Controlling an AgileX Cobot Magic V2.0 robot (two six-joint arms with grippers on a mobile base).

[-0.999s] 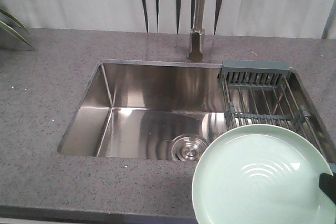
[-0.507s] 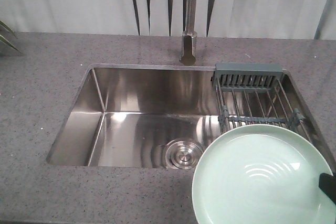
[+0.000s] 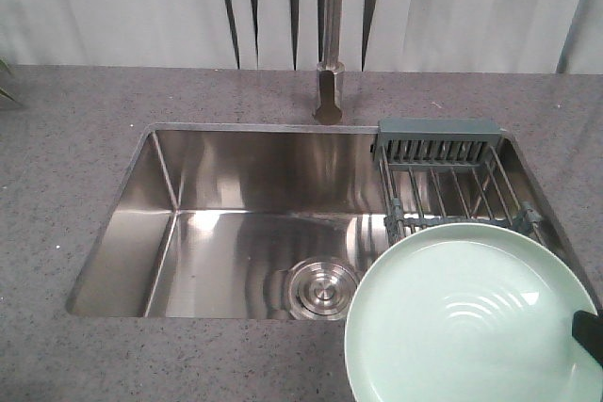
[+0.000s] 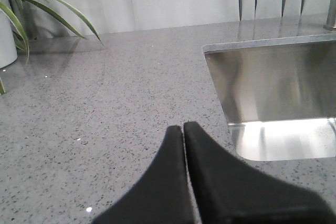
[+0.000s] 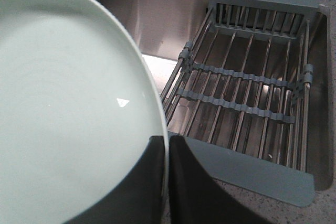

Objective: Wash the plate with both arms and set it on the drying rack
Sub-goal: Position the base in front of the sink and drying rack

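- Pinching the plate [image 5: 68,93] by its rim, our right gripper [image 5: 167,142] sits low in the middle of the right wrist view, a finger on each face.
- In the front view the plate fills the lower right, overlapping the near end of the drying rack [image 3: 443,171] set in the sink's [image 3: 236,204] right side.
- Our left gripper [image 4: 183,129], fingers pressed together, hangs over the speckled grey counter [image 4: 105,103] left of the sink.
- We see a tap [image 3: 329,91] and pale curtains [image 3: 113,7] behind.

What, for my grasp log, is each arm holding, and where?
The right fingers clamp the plate at its rim; the left fingers, shut, hold nothing.
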